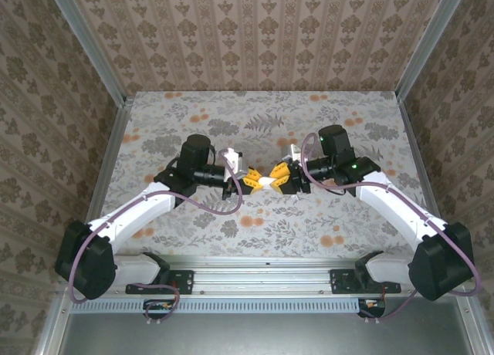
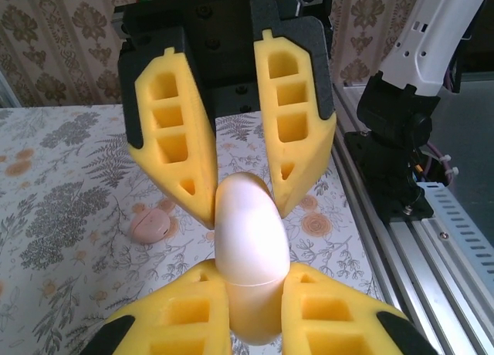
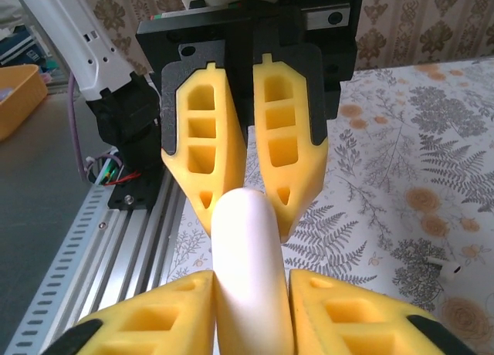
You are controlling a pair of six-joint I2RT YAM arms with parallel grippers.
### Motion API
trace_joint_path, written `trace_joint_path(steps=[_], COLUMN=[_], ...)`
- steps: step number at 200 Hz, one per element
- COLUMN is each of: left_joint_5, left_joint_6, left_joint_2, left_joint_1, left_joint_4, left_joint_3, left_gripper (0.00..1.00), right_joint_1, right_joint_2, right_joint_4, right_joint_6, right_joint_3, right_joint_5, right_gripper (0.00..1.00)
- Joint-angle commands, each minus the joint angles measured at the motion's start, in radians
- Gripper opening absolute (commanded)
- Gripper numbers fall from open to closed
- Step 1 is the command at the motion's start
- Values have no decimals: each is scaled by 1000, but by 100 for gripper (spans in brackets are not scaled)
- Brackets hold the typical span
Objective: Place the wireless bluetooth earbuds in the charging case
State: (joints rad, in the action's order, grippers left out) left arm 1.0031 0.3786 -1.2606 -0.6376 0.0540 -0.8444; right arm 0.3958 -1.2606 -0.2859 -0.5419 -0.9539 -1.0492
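left gripper (image 1: 252, 182), right gripper (image 1: 277, 180) tip-to-tip, clamping case (image 1: 265, 182)

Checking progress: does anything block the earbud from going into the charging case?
Yes: the charging case looks shut at its seam, clamped aloft by the left gripper and right gripper; one earbud lies on the table.

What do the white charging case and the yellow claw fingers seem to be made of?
Charging case: likely hard plastic, glossy white, judging by soft highlights and a fine seam line. Left claw's fingers: apparently moulded or printed plastic, matte yellow, with open rectangular cells; rigid or slightly rubbery, the look leaves open.
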Motion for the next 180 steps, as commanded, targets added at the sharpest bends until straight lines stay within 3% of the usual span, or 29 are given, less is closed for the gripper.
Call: trace_joint_path(steps=[1, 17, 41, 68, 142, 180], left_joint_5=[20, 12, -1, -3, 9, -3], left_joint_6=[-31, -38, -3, 65, 85, 64], left_joint_2=[25, 24, 19, -1, -51, -54], left_joint_1=[9, 9, 9, 6, -23, -29], left_joint_4=[45, 50, 9, -95, -118, -77], left_joint_3=[3, 4, -3, -36, -80, -76], left_gripper=[13, 16, 33, 41, 42, 37], right_joint_1=[6, 5, 5, 5, 9, 8], right_joint_2=[-6, -1, 1, -6, -12, -6], right_joint_4=[-49, -55, -84, -124, -144, -115], right_joint_6=[-35, -49, -75, -109, -129, -112], right_joint_3=[-36, -39, -54, -77, -88, -79], right_joint_5=[-39, -35, -34, -40, -45, -38], right_gripper=[24, 21, 21, 21, 21, 21])
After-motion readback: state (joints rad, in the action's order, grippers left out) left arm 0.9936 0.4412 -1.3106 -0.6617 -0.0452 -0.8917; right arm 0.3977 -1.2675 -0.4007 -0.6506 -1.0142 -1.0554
